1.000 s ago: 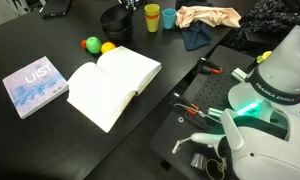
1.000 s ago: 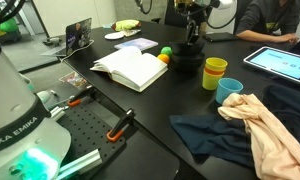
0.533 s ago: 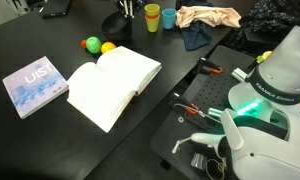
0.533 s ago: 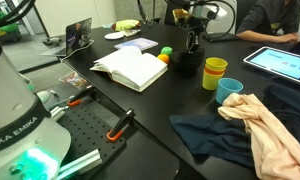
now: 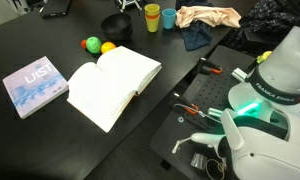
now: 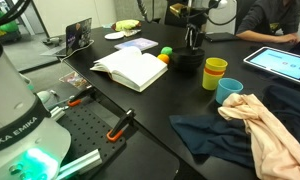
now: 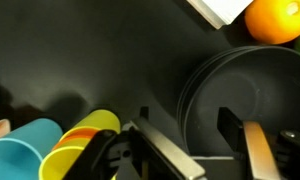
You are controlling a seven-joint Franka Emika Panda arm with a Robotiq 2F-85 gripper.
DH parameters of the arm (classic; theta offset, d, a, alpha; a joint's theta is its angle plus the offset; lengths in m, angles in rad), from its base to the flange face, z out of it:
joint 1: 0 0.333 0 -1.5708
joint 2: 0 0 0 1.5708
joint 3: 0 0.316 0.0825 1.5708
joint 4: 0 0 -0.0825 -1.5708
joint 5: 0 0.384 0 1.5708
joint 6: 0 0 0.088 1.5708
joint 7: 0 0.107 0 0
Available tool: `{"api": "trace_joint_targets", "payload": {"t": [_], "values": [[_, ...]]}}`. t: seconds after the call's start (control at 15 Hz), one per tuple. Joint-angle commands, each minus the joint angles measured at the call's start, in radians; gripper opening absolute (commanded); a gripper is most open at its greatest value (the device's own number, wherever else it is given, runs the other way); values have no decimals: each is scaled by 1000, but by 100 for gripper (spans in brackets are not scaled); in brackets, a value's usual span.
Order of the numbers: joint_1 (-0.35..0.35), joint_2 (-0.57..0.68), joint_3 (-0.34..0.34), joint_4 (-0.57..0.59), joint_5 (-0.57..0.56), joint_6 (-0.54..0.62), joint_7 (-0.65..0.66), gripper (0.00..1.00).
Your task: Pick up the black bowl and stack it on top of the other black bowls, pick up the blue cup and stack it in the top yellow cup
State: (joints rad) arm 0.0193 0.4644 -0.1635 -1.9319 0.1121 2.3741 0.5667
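The black bowl (image 7: 252, 92) lies nested on top of the other black bowls (image 6: 185, 62), and several rims show around it in the wrist view. My gripper (image 7: 202, 140) hangs just above the stack (image 5: 115, 25), open, with nothing between its fingers (image 7: 258, 148). In an exterior view the gripper (image 6: 194, 40) stands upright over the bowls. Beside the stack stand the yellow cup (image 7: 82, 140) and the blue cup (image 7: 22, 152), apart from each other. Both exterior views show the yellow cup (image 6: 215, 72) (image 5: 152, 17) and the blue cup (image 6: 230, 90) (image 5: 168, 18).
An open book (image 5: 112, 85) lies mid-table, with an orange ball (image 6: 162, 58) and a green ball (image 5: 90, 44) between it and the bowls. A blue book (image 5: 34, 85), a peach cloth (image 6: 255, 115), a dark cloth (image 6: 215, 135) and a tablet (image 6: 280, 62) lie around.
My gripper has moved down a little toward the bowl stack and its jaws have opened. The top bowl stays on the stack.
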Motion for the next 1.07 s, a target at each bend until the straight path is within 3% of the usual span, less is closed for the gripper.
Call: {"api": "trace_joint_targets", "payload": {"t": [0.0, 0.4, 1.0], "values": [[16, -88, -57, -39, -126, -90, 38, 100], [-32, -142, -115, -116, -259, -84, 51, 100], [-120, -229, -182, -242, -278, -63, 190, 100]]}}
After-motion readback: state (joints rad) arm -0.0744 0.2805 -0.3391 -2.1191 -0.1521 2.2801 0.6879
